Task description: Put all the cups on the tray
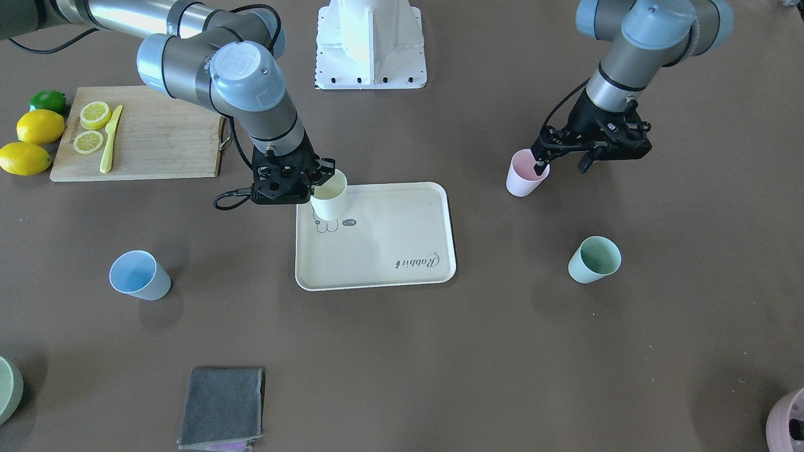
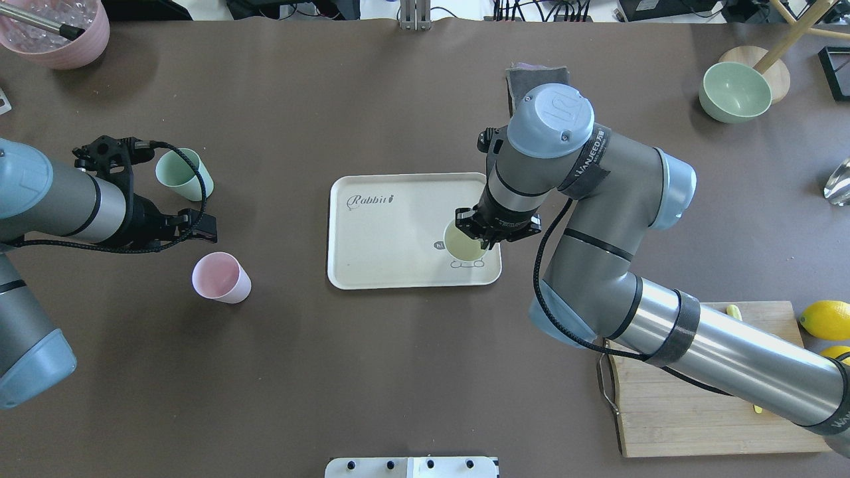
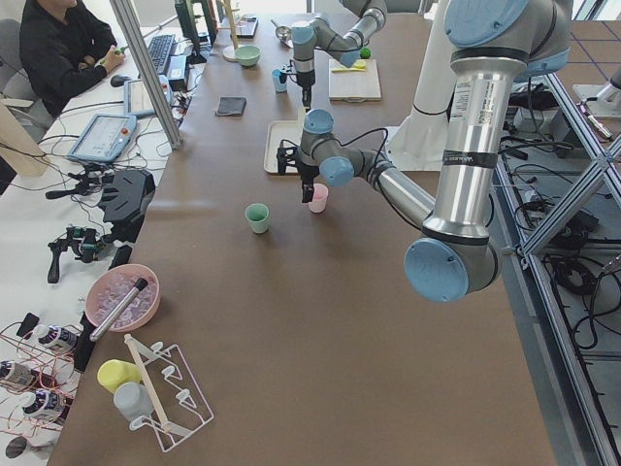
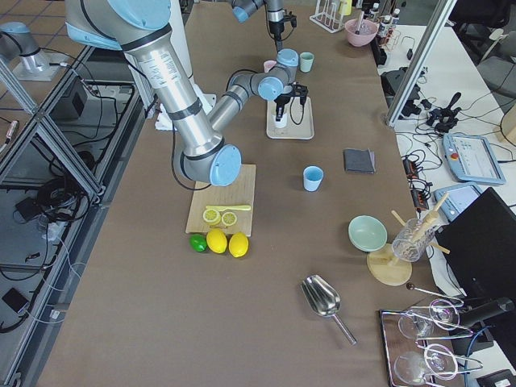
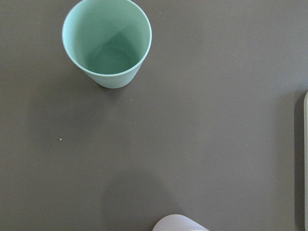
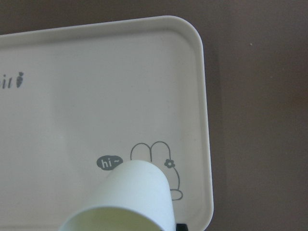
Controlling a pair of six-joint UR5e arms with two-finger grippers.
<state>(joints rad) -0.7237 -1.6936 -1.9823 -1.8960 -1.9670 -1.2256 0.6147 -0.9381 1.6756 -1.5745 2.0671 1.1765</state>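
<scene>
The cream tray point(image 1: 402, 251) lies mid-table; it also shows in the overhead view point(image 2: 385, 232) and the right wrist view point(image 6: 96, 86). My right gripper point(image 1: 317, 183) is shut on a cream cup point(image 1: 329, 196), held tilted over the tray's cartoon corner point(image 6: 130, 197). My left gripper point(image 1: 562, 164) is open, above and beside a pink cup point(image 1: 525, 174) that stands on the table. A green cup point(image 1: 594, 259) stands nearby, and also shows in the left wrist view point(image 5: 107, 42). A blue cup point(image 1: 139, 275) stands off the tray on the right arm's side.
A wooden cutting board point(image 1: 163, 141) holds lemon slices and a yellow knife point(image 1: 110, 139), with lemons point(image 1: 39, 127) and a lime beside it. A grey cloth point(image 1: 221, 408) lies near the far edge. A green bowl point(image 2: 734, 91) and a pink bowl point(image 2: 60, 33) sit at the far corners.
</scene>
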